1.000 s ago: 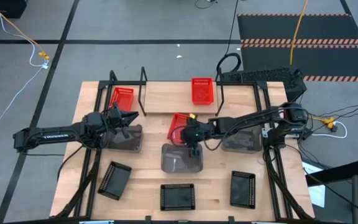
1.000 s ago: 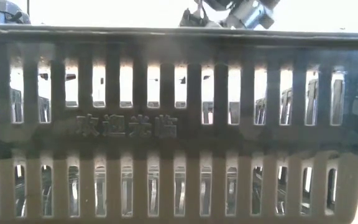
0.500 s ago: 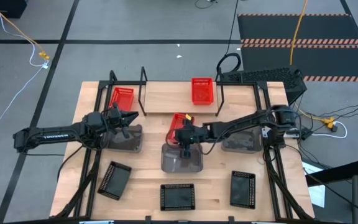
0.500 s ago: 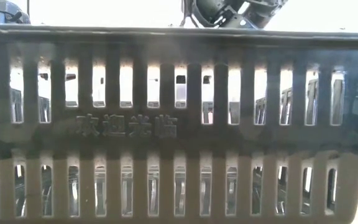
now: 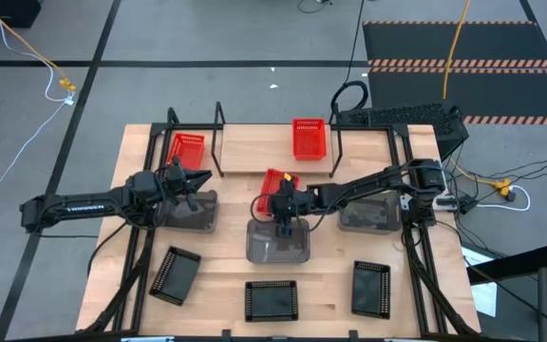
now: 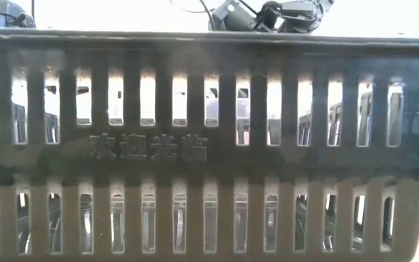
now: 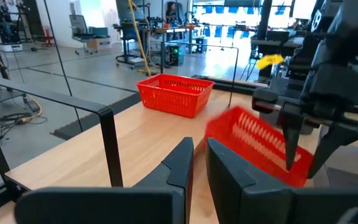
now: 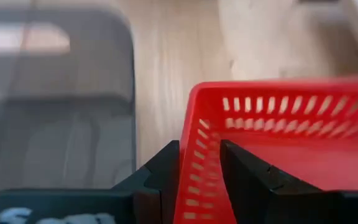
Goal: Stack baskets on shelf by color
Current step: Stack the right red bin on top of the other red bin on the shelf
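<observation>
My right gripper (image 5: 284,209) is over the table's middle, part open around the wall of a red basket (image 5: 273,183) just near of the shelf (image 5: 254,152). One other red basket rests on the shelf board, and another on the table left of the shelf. Three grey baskets sit on the table: one (image 5: 190,211) under my left gripper, one (image 5: 278,242) near of the red basket at my right gripper, one (image 5: 368,217) to the right. My left gripper (image 5: 196,180) hovers shut and holds nothing. Three black baskets (image 5: 175,274) (image 5: 272,300) (image 5: 370,287) line the near edge. My right gripper straddles the red basket's side wall (image 8: 199,155) near a corner of its rim, one finger (image 8: 166,171) outside and the other inside. The fingers come from above, pointing down. The basket (image 7: 253,143) sits tilted; whether its low edge touches the table I cannot tell.
Thin black upright frames (image 5: 219,128) (image 5: 333,142) stand on the shelf, one (image 7: 107,140) close to my left gripper. A black basket's slotted wall (image 6: 209,145) fills the low view. A keyboard (image 5: 397,119) lies at the far right corner.
My right gripper has moved a little toward the table's left, staying part open at the red basket. The basket has gone with it and shifted slightly toward the shelf.
</observation>
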Robot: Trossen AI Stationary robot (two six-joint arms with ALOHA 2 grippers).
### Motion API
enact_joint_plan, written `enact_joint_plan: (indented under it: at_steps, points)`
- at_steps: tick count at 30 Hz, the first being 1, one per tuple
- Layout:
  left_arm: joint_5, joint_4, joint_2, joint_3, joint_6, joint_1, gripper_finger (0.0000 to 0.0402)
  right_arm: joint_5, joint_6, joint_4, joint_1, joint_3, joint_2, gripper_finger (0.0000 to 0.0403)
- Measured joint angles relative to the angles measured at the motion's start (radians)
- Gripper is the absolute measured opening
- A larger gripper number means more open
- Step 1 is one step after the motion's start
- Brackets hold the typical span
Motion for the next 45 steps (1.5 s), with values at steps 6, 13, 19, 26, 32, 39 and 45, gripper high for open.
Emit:
enact_joint_plan:
  at_steps: [6, 13, 19, 26, 32, 39, 45]
  points:
    - [0.0, 0.0, 0.0, 0.0, -0.001, 0.0, 0.0047, 0.002, 0.01, -0.07, -0.015, 0.001, -0.001, 0.0109]
    - [0.0, 0.0, 0.0, 0.0, -0.002, 0.0, 0.0047, 0.002, 0.0, -0.144, -0.024, 0.001, -0.024, 0.0109]
    - [0.0, 0.0, 0.0, 0.0, -0.002, 0.0, 0.0047, 0.003, -0.024, -0.172, -0.024, 0.001, -0.099, 0.011]
    - [0.0, 0.0, 0.0, 0.0, -0.003, 0.0, 0.0047, 0.0, -0.015, -0.218, -0.019, 0.001, -0.1, 0.011]
    - [0.0, 0.0, 0.0, 0.0, -0.003, 0.0, 0.0047, -0.003, -0.003, -0.237, -0.008, -0.001, -0.095, 0.011]
    - [0.0, 0.0, 0.0, 0.0, -0.003, 0.0, 0.0047, -0.001, 0.014, -0.241, 0.003, -0.001, -0.095, 0.011]
    - [0.0, 0.0, 0.0, 0.0, -0.004, 0.0, 0.0047, -0.001, 0.031, -0.313, 0.003, -0.001, -0.095, 0.0109]
